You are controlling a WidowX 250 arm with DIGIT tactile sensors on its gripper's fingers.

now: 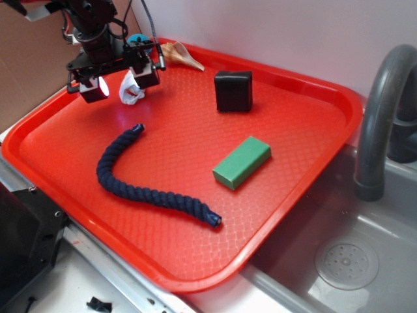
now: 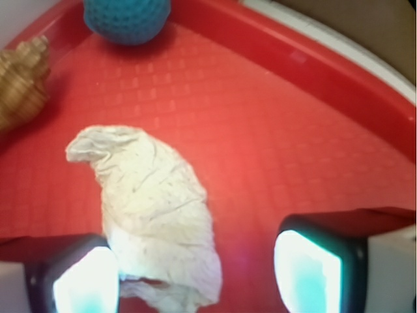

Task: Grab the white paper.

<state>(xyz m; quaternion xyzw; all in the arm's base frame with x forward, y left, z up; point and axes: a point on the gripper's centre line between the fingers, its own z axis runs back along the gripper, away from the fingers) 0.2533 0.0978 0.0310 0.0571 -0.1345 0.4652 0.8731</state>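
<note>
The white paper is a crumpled off-white wad lying on the red tray near its far left corner. My gripper is open and straddles it. In the wrist view the wad rests against the left pad, and a wide gap of bare tray separates it from the right pad. From the exterior camera the gripper hangs low over the tray, with the paper showing between its fingers.
A teal ball and a tan seashell lie just beyond the paper by the tray's back rim. A navy rope, a green block and a black box also lie on the tray. A grey faucet stands at the right.
</note>
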